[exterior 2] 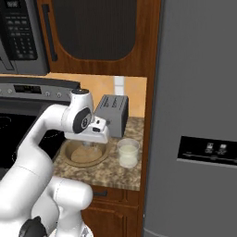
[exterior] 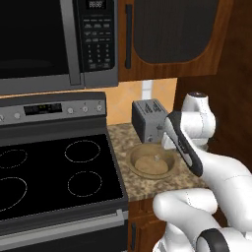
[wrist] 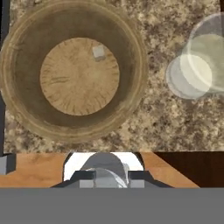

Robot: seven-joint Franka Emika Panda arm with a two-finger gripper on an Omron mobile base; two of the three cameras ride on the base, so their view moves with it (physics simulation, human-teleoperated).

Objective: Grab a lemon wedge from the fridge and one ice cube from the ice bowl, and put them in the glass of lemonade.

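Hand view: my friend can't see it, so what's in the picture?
A wide, round tan-brown bowl sits on a speckled brown stone counter, with one small pale ice cube lying inside. A short see-through glass of pale lemonade stands apart to its right.

The ice bowl (wrist: 26,111) is tan-brown with a paler, wood-grained floor, and the ice cube (wrist: 99,52) in it is whitish-grey. The glass of lemonade (exterior 2: 128,152) is translucent white with pale yellowish content. The counter (exterior: 147,184) is speckled brown and beige granite. The toaster (exterior 2: 112,115) is grey, the fridge (exterior 2: 199,92) dark grey with a black panel, the stove top (exterior: 54,172) black with white rings.
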